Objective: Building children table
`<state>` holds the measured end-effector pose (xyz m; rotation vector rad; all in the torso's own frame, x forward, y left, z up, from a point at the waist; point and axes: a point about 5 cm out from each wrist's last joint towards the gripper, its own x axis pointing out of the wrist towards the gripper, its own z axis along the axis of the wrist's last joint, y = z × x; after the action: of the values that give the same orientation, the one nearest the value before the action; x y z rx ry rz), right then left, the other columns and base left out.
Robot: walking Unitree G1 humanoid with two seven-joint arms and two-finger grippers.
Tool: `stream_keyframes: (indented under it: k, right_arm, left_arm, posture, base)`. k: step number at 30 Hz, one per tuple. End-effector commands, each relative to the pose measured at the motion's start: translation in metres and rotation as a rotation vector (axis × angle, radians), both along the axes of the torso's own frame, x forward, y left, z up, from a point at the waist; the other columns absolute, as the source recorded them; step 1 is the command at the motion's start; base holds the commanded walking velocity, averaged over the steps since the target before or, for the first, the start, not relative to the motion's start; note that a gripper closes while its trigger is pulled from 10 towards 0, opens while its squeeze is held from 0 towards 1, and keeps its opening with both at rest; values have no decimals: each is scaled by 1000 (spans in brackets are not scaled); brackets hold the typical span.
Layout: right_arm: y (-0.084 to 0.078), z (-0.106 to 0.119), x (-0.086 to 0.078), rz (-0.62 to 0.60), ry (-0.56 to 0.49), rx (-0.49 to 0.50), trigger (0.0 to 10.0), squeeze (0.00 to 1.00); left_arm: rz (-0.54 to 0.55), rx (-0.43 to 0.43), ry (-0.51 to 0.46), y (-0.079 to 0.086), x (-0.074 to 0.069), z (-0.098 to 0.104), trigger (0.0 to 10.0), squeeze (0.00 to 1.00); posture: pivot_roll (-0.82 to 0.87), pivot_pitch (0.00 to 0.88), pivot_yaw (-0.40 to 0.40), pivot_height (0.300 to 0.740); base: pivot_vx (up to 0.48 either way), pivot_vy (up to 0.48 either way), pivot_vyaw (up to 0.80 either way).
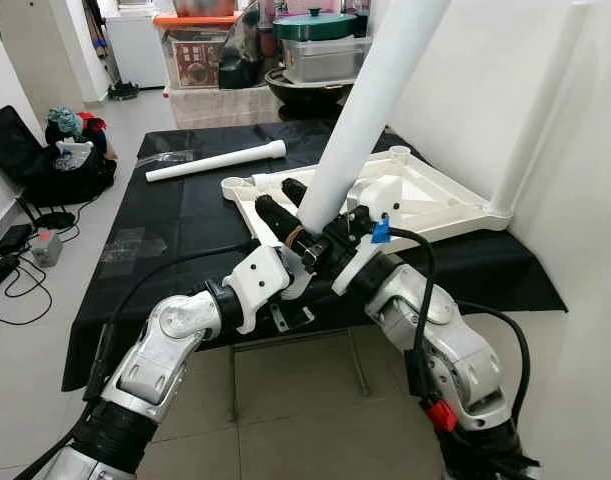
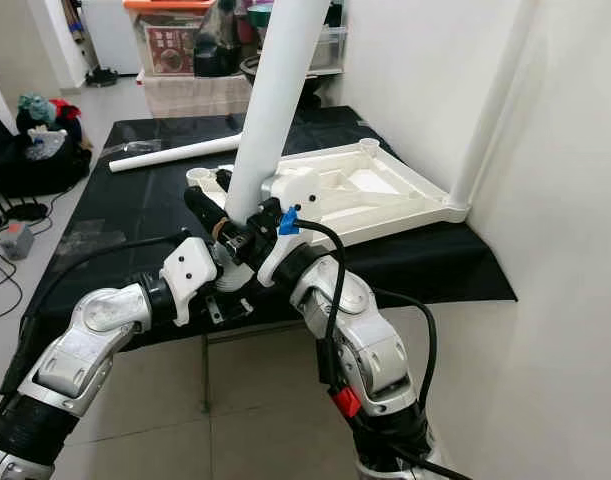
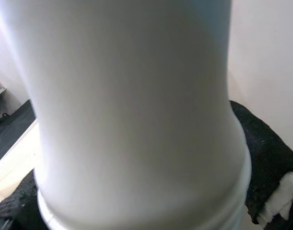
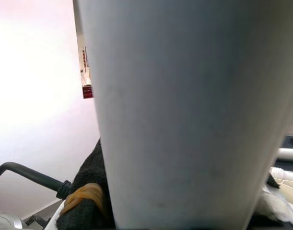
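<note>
Landmark: the inverted white tabletop (image 1: 425,200), laid underside-up on the black-covered work table (image 1: 185,215).

1. Loose table leg (image 1: 217,160). White tube, laid flat on the cloth to the left of the tabletop and well apart from it. It is judged to be set aside for later fitting.

2. Left gripper (image 1: 296,271). Positioned at the near left corner of the tabletop. Its black fingers (image 1: 275,213) are seen clamped against the lower end of the held leg, apparently to steady its base.

3. Held table leg (image 1: 370,100). White tube, tilted, rising from the near corner of the tabletop toward the upper right. A stepped collar at its end is shown close up in the left wrist view (image 3: 136,201). It is judged to be lined up with a corner socket, not yet upright.

4. Right gripper (image 1: 335,240). Placed just above the left gripper, at the same near corner. Its padded fingers are pressed around the leg's shaft, as seen in the right wrist view (image 4: 84,201). A two-sided grip is judged necessary for so long a piece.

5. Fitted leg (image 1: 540,110). Already standing at the near right corner of the tabletop, beside the white wall (image 1: 585,300).

6. Surroundings. Behind the tabletop, storage boxes (image 1: 200,50) and a green-lidded pot (image 1: 315,25) are stacked. Left of it, a black bag (image 1: 45,160) and cables (image 1: 10,270) are lying on the tiled floor (image 1: 45,340).
</note>
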<state>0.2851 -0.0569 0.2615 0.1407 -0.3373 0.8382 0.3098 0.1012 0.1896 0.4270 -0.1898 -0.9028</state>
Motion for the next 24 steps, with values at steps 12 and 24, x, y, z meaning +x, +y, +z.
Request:
stream_keyframes:
  k: [12,24]
  right_arm:
    - [10,-1,-9,54,-11,-18,10000,0]
    - [12,-5,-8,52,-4,-34,10000,0]
  left_arm:
    - [-12,-12,18,-6,2,-3,0,0]
    - [-27,-54,-7,-9,0,0,0,0]
  posture:
    - [13,0,-18,740]
    - [16,0,-22,740]
  base:
    - [0,0,0]
    - [0,0,0]
